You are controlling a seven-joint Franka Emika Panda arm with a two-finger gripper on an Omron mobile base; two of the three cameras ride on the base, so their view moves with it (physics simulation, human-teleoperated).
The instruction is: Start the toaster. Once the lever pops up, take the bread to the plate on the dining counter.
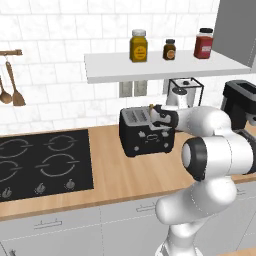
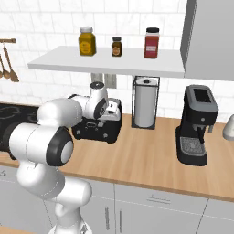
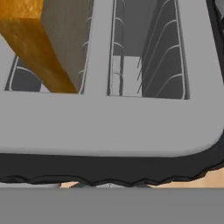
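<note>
Now, from the left base view: the black toaster (image 1: 146, 131) sits on the wooden worktop (image 1: 130, 172) against the tiled wall, just right of the black hob (image 1: 42, 162). The white arm (image 1: 220, 150) reaches across from the right and its hand hangs over the toaster's right end, close above the silver slots. A small golden sliver of the bread (image 1: 150, 107) peeks up by the hand at the toaster's top. Up on the shelf (image 1: 165, 65) stand three jars, and wooden spoons (image 1: 11, 90) hang at the far left.

Over to the right base view: the arm's big elbow fills the lower left, and the hand points down at the toaster (image 2: 103, 125), which is half hidden behind it. To the right stand the paper towel roll (image 2: 145, 109) in its wire holder, then the coffee machine (image 2: 197, 123), well apart from the toaster on the same worktop.

And the hand view, right up close: we look straight down at the grey top of the toaster (image 3: 131, 127), two slots open below. The bread (image 3: 43, 39) stands in the left slot, golden crust edge and tan face showing; the right slot shows just its wire guides. The gripper's fingers are squeezed fully together, with nothing seen between them.
</note>
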